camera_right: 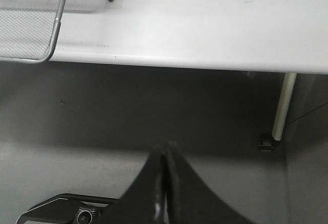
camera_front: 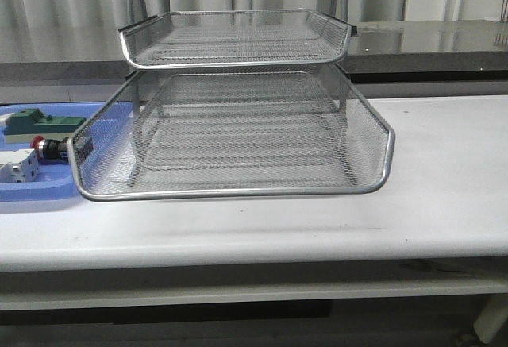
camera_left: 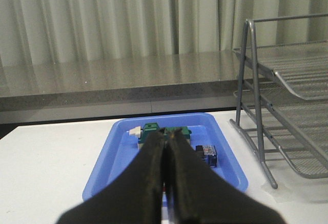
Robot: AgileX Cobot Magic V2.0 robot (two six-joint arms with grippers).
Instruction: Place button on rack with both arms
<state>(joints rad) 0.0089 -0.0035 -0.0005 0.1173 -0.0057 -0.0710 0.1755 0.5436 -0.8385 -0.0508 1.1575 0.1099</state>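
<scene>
Apparently red-capped, black-bodied button (camera_front: 52, 149) on blue tray (camera_front: 32, 190), beside rack (camera_front: 230, 136); both hands' fingers together.

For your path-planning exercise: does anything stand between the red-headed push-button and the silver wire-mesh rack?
Only the flat blue plastic tray's raised rim; the button lies inside it, beside the rack's lowest basket.

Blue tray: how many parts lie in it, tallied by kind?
Button: 1
Green block: 1
White parts: 2
Total: 4, all in the blue tray left of the rack.
</scene>
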